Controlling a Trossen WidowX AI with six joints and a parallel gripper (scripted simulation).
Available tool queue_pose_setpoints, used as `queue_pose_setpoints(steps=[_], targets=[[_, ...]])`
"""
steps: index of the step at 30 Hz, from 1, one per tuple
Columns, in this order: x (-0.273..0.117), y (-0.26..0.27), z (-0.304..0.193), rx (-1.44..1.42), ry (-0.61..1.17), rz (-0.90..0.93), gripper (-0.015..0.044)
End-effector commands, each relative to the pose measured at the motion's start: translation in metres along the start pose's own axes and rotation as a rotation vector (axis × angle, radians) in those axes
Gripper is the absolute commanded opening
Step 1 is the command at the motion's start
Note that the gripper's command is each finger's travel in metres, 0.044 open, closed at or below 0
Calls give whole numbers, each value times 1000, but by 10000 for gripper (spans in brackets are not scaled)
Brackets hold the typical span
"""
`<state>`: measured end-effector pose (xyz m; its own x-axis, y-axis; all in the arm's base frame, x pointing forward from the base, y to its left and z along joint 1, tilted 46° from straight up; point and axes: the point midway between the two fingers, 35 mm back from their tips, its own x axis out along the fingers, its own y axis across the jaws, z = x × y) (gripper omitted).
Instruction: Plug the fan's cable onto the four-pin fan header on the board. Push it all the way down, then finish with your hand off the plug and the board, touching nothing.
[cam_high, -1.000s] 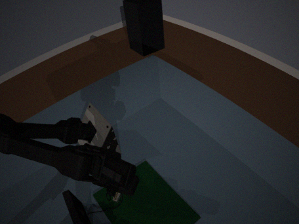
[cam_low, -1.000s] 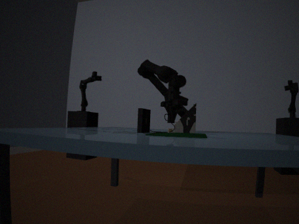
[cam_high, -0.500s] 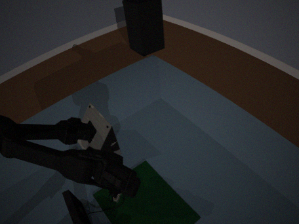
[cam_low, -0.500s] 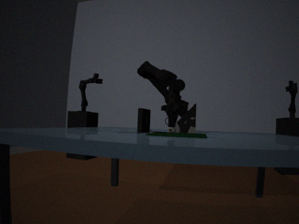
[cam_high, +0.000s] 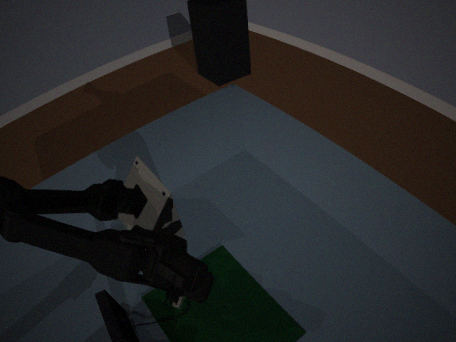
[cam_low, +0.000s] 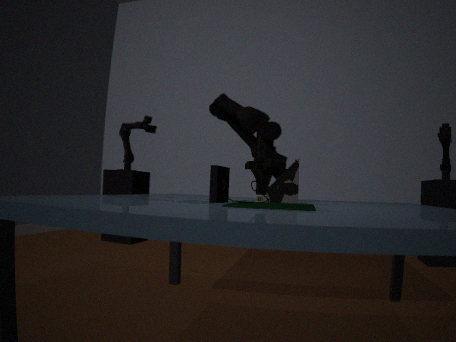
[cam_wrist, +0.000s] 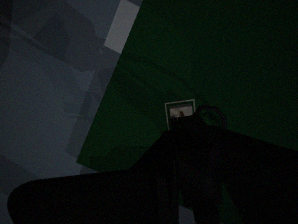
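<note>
The green board (cam_high: 250, 300) (cam_low: 300, 207) (cam_wrist: 240, 50) lies flat on the table. The small pale fan header (cam_high: 179, 302) (cam_low: 259, 199) (cam_wrist: 182, 107) stands on it, with its rectangular rim showing in the wrist view. My gripper (cam_low: 260, 193) (cam_wrist: 189, 135) is shut on the fan plug, a dark shape at the fingertips, right at the header's near side and partly covering it. The picture is too dark to tell whether the plug touches the header or how it lines up with the pins. The thin dark cable (cam_high: 146, 324) (cam_wrist: 224, 117) loops beside the fingers.
A dark upright block (cam_high: 116, 315) (cam_low: 219, 184), with the cable running near its foot, stands beside the board. A pale tilted panel (cam_high: 145, 200) stands behind the board, close to the arm. Two other arms (cam_low: 127, 145) (cam_low: 445, 150) stand in the background.
</note>
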<state>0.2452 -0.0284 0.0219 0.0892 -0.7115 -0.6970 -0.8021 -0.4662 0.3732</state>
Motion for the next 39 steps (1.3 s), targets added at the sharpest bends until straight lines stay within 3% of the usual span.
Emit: queue_pose_setpoints(steps=[1, 39], targets=[[0, 0, -2, -1, 7, 0, 0], [6, 1, -2, -3, 7, 0, 0]])
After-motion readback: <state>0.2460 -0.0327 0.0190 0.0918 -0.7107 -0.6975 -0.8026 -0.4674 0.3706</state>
